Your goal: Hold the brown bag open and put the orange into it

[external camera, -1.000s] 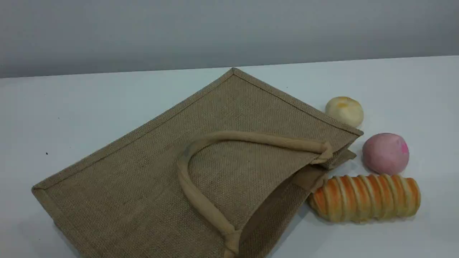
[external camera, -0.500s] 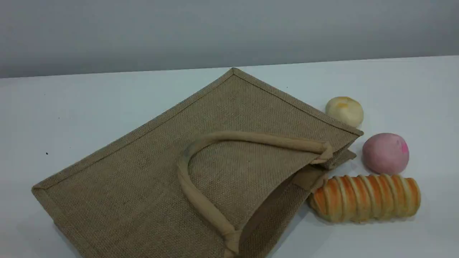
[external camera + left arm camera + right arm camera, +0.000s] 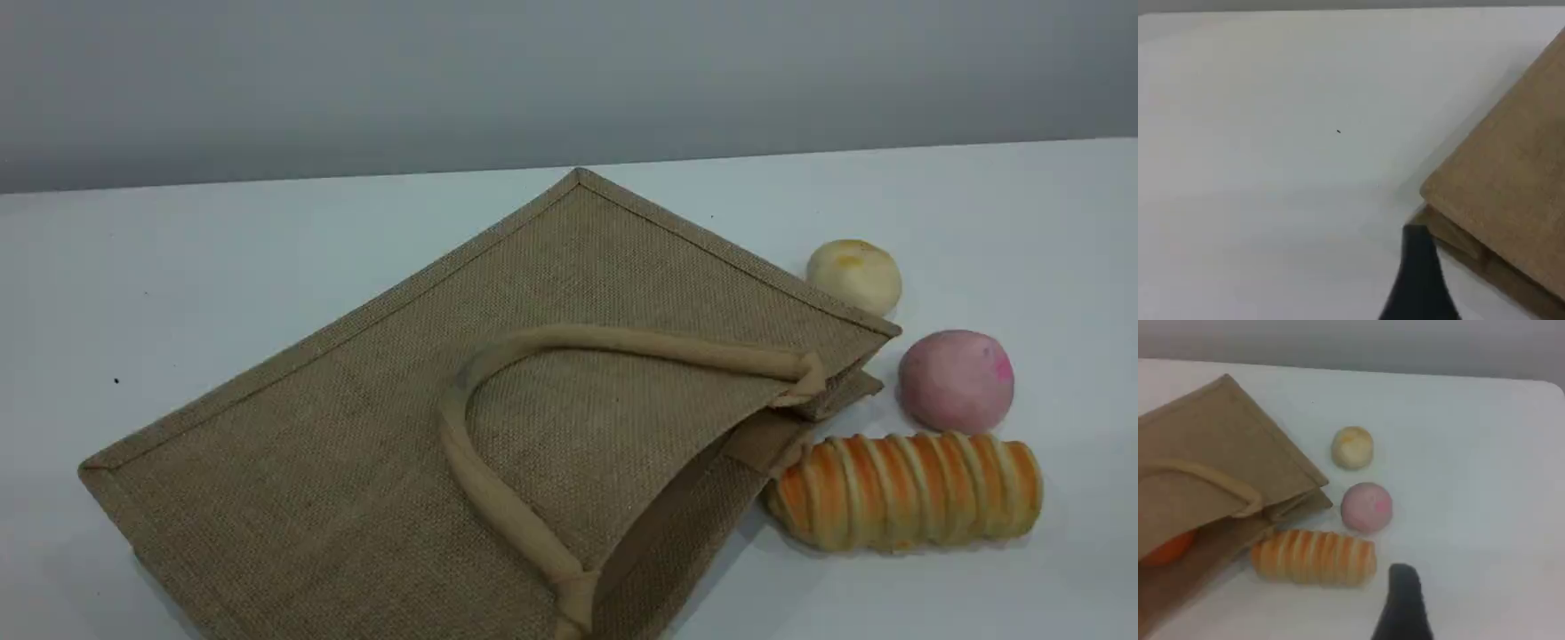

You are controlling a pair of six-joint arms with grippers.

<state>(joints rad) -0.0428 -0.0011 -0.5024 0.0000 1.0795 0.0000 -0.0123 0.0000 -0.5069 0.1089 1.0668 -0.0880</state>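
Note:
The brown bag (image 3: 356,444) lies flat on the white table, its mouth facing right and its beige handle (image 3: 622,340) resting on the top panel. In the right wrist view a patch of the orange (image 3: 1168,548) shows inside the mouth of the bag (image 3: 1211,433), mostly covered by the top panel; the scene view hides it. My right gripper (image 3: 1403,600) hovers over bare table right of the bag, one dark fingertip showing, nothing in it. My left gripper (image 3: 1418,267) hangs by the bag's corner (image 3: 1511,180), also empty. Neither arm appears in the scene view.
Just right of the bag's mouth lie a cream bun (image 3: 853,276), a pink ball (image 3: 956,380) and an orange-striped bread loaf (image 3: 902,489), the loaf touching the bag's opening. The table's far edge (image 3: 267,182) meets a grey wall.

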